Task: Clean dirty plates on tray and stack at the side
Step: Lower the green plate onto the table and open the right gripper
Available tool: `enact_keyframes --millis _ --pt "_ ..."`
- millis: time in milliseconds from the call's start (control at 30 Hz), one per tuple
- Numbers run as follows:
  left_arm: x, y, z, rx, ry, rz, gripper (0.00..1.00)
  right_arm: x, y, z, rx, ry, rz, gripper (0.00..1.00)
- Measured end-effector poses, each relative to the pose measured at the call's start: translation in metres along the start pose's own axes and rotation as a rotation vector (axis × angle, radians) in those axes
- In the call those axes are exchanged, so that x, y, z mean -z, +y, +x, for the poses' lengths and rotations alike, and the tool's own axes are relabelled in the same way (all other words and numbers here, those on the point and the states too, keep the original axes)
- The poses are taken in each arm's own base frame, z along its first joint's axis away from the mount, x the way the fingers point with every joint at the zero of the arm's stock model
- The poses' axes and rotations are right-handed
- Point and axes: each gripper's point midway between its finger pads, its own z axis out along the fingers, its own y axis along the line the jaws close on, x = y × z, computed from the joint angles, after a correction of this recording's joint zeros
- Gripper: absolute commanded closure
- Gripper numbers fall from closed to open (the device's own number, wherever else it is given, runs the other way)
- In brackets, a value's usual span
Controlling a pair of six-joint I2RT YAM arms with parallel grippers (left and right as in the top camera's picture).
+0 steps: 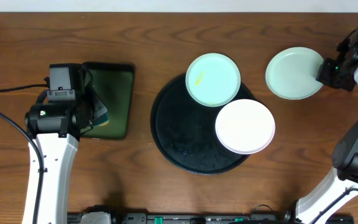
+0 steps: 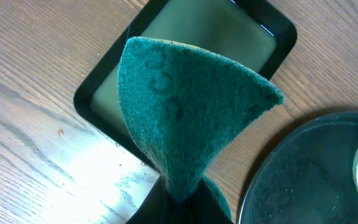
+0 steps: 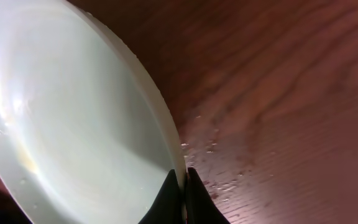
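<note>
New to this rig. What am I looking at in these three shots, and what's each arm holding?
Two robot arms work at a wooden table. The overhead view comes from a fixed camera above; the other two come from cameras on each wrist.

A large black tray carries a mint green plate with a yellowish smear and a white plate. A smaller dark green tray lies to one side.

The left gripper is shut on a green cloth above that small tray. The right gripper pinches the rim of a second mint green plate, off the black tray.
</note>
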Motion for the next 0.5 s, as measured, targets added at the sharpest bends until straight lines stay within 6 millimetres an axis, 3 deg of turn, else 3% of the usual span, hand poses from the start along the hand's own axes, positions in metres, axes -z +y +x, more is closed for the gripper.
enact_keyframes --millis 133,167,233,267,367,500 --pt "0.0 0.0 0.0 0.0 0.0 0.0 0.93 0.001 -0.014 -0.002 -0.048 -0.004 0.014 0.96" --pt "0.0 0.0 0.0 0.0 -0.001 0.0 0.92 0.001 -0.016 -0.002 -0.053 -0.004 0.017 0.92" --pt "0.0 0.0 0.0 0.0 -0.001 0.001 0.92 0.001 -0.017 -0.001 -0.061 -0.001 0.017 0.67" --pt "0.0 0.0 -0.001 0.0 -0.002 0.001 0.93 0.001 -0.016 -0.001 -0.062 0.001 0.017 0.61" --pt "0.0 0.0 -0.001 0.0 -0.003 0.002 0.93 0.001 -0.014 0.0 -0.07 0.004 0.013 0.48" --pt "0.0 -0.001 -0.001 0.0 -0.004 0.002 0.93 0.001 -0.006 0.001 -0.056 0.008 -0.014 0.44"
